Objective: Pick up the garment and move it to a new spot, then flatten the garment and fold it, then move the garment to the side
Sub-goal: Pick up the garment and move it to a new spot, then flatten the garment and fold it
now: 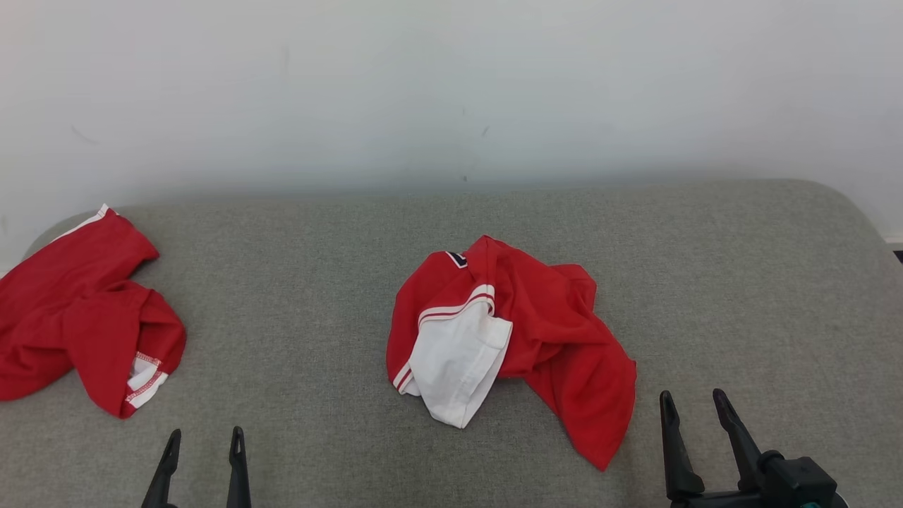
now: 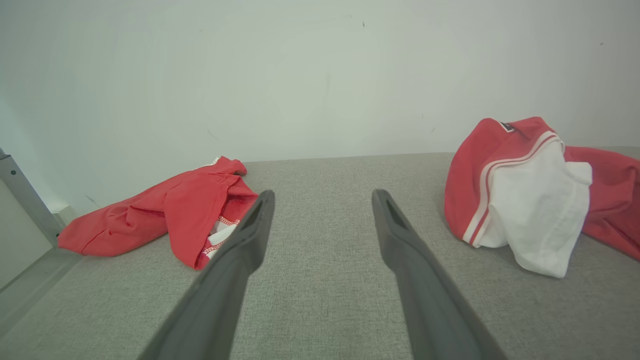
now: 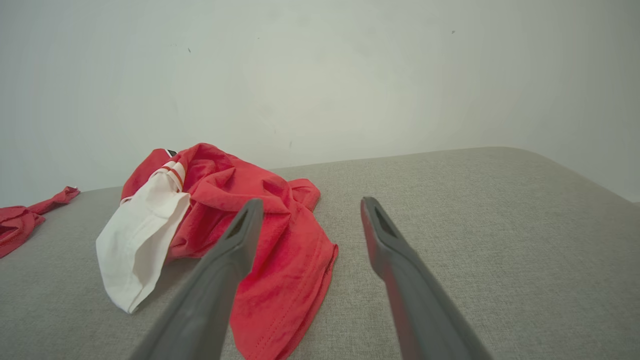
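Your right end effector [image 1: 691, 395]: fingers spread, empty. Crumpled red-and-white garment [image 1: 536, 317] lies just left of it, apart, on grey fabric surface [image 1: 741, 296]. Your left end effector [image 1: 206, 432]: spread, empty; garment ahead-right, second red garment [image 1: 77, 310] ahead-left.

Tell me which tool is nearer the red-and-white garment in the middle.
Right. The right tool sits just beside the garment, off its lower right hem; the left tool is well off to its left.
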